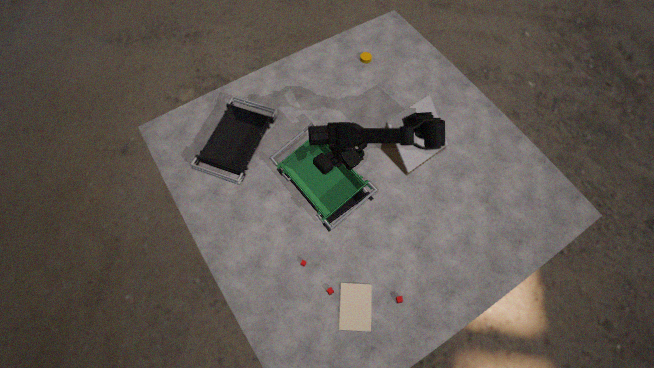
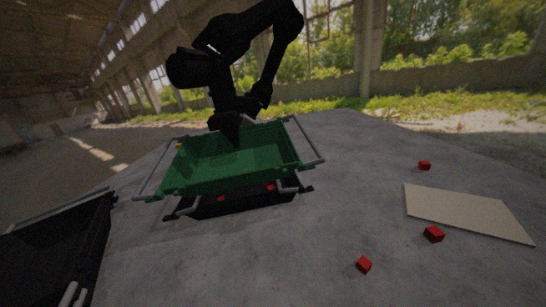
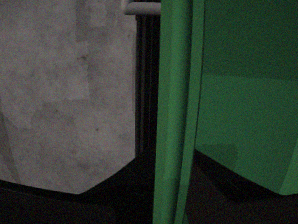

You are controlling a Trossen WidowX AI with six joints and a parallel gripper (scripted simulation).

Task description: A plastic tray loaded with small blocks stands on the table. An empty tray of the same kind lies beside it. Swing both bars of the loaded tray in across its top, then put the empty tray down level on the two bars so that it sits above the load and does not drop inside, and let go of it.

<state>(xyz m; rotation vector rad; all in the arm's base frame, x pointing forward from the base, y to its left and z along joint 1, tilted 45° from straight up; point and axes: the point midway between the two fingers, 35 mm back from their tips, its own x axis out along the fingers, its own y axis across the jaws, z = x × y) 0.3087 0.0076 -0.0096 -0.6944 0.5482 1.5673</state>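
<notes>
The green empty tray (image 1: 320, 182) (image 2: 234, 167) (image 3: 250, 120) is above the black loaded tray (image 2: 250, 204) (image 3: 146, 80), roughly lined up with it and a little tilted. My gripper (image 1: 339, 161) (image 2: 239, 134) (image 3: 169, 151) is shut on the green tray's far long wall, one finger inside it. Red blocks (image 2: 221, 198) (image 2: 270, 188) show in the loaded tray. Its left bar (image 2: 188, 210) and right bar (image 2: 288, 191) reach in over its top and pass out of sight under the green tray. Contact between the green tray and the bars cannot be made out.
Another black tray (image 1: 233, 140) (image 2: 50, 246) stands to the left. Loose red blocks (image 1: 303, 263) (image 1: 330, 291) (image 1: 399, 299) lie near a beige board (image 1: 355, 307) (image 2: 459, 213). A yellow disc (image 1: 366, 57) lies toward the far corner. A pale slanted block (image 1: 420, 159) is under the arm.
</notes>
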